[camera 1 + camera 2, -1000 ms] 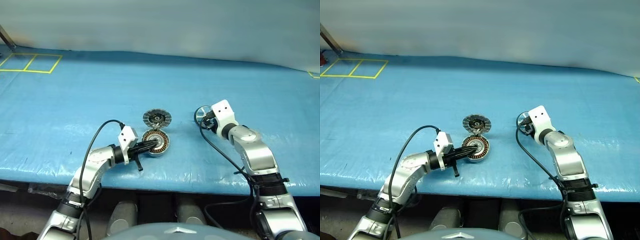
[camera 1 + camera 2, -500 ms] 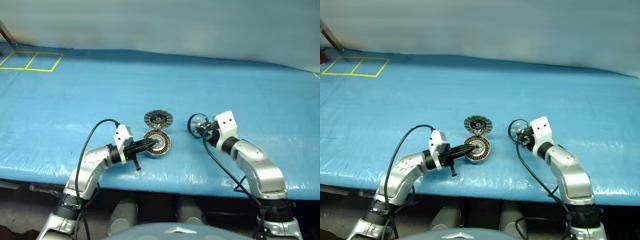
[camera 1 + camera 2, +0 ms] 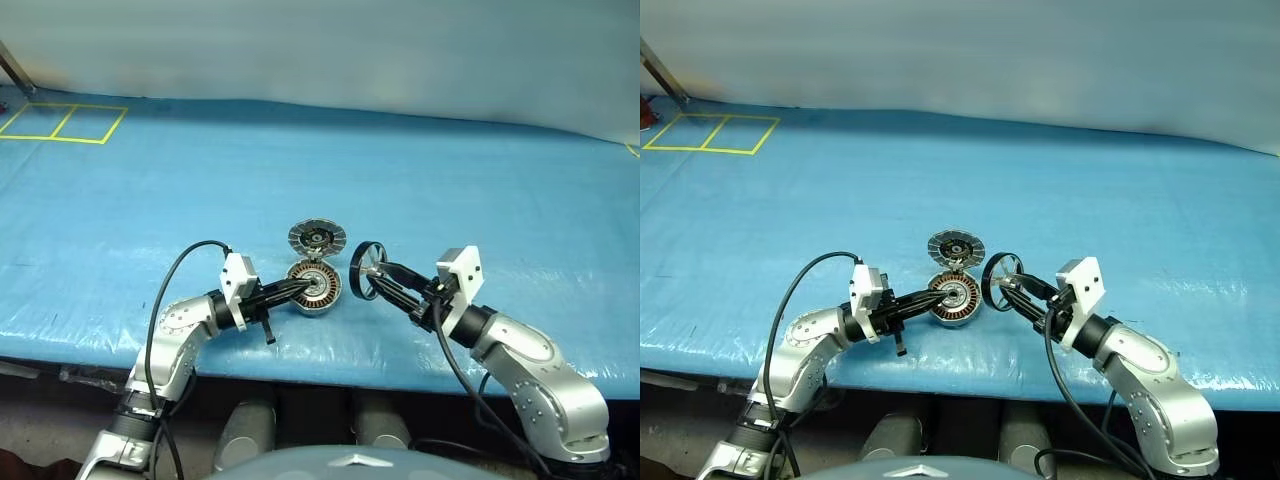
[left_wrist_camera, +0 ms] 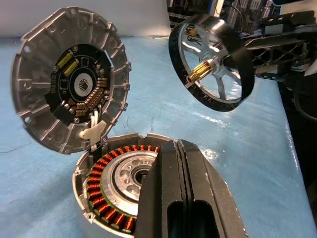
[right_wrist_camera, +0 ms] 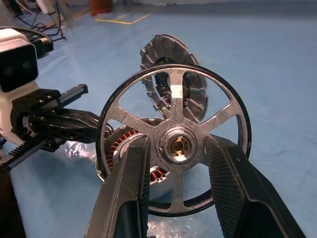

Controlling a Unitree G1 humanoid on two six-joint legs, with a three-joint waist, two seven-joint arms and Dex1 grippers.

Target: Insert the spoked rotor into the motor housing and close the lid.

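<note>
Gripping the spoked rotor (image 3: 1001, 281) by its hub at frame centre, the right gripper (image 3: 1025, 295) carries it on edge, off the desk (image 3: 1140, 200). The left gripper (image 3: 925, 302), clenched empty, rests on the motor housing (image 3: 956, 300); the lid (image 3: 955, 247) stands open behind. Unlevelled, the rotor could jam or strike those fingers.

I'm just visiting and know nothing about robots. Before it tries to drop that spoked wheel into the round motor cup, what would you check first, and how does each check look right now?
1. Spoked rotor held by the right gripper: ok, its fingers clamp the hub.
2. Lid swung open, clear of the motor housing: ok, it stands up behind the cup.
3. Housing steadied: ok, the shut left gripper rests at its centre.
4. Rotor level over the cup: not ok, it stands on edge, beside the housing.
5. Rotor shaft lined up with the housing's centre hole: not ok.
6. Left fingers clear of the opening: not ok.
</note>
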